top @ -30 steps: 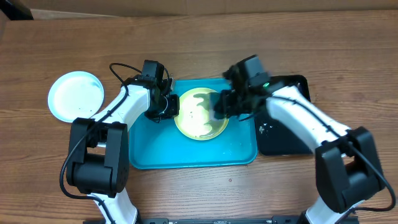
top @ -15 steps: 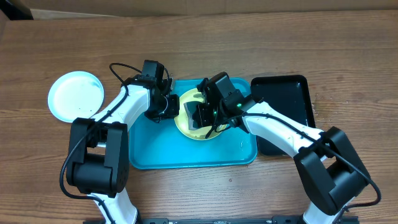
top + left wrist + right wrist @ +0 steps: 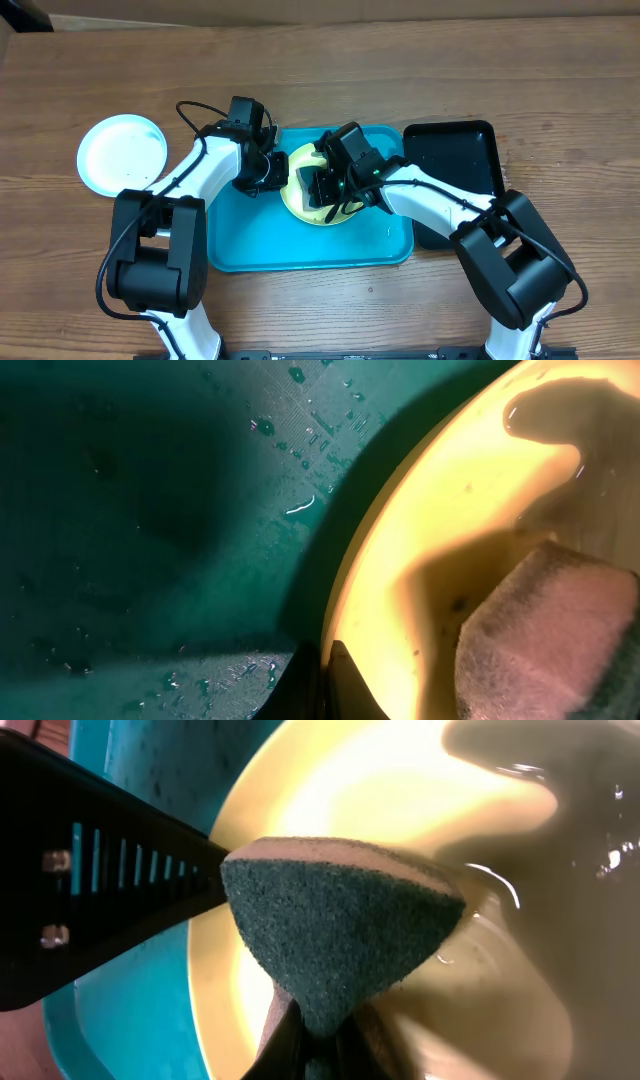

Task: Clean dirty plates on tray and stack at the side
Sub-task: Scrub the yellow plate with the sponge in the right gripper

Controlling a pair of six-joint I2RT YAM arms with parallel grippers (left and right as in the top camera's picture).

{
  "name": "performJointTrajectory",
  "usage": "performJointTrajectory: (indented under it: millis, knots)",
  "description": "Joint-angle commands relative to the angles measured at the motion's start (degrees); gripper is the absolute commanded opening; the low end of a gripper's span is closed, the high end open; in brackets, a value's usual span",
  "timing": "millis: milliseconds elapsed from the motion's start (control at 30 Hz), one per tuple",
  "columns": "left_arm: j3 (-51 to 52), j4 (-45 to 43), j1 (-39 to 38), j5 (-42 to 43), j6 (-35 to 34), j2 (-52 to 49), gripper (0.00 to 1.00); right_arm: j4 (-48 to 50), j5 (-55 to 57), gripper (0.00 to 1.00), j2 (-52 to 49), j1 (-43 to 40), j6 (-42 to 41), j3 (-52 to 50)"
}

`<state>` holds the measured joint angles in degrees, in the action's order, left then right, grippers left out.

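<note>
We see the brown wooden table (image 3: pixel 560 80) filling the frame. At its centre lies the large turquoise rectangular plastic tray (image 3: pixel 260 240), dotted with droplets. Just right of it is the smaller glossy black tray (image 3: pixel 455 150), partly hidden under the right arm. The yellow-green round plastic plate (image 3: pixel 305 157) sits in the turquoise tray's upper half, mostly covered from above. A pale round plastic plate (image 3: pixel 122 152) rests on the wood at upper left, well apart. The left gripper (image 3: pixel 268 170) pinches the yellow-green plate's left rim. The right gripper (image 3: pixel 325 185) is clamped on a green-faced scouring sponge (image 3: pixel 340 930) over the plate's wet face. We cannot tell whether the sponge touches the plate.
</note>
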<state>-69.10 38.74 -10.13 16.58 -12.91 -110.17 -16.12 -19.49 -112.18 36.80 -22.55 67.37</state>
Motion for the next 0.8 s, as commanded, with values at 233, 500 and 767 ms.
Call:
performJointTrajectory:
  millis: [233,500,767]
  knots:
    - [0.26,-0.02,-0.39,1.05,0.72,-0.61,0.04,6.49,0.42,0.04,-0.04,0.22,-0.22,-0.07]
    - [0.26,-0.02,-0.39,1.03,0.74,-0.61,0.04,11.47,4.46,0.04,-0.02,-0.83,-0.20,-0.02]
    - [0.26,-0.02,-0.39,0.85,1.11,-0.61,0.04,5.84,1.42,0.04,6.32,-10.38,-0.20,3.50]
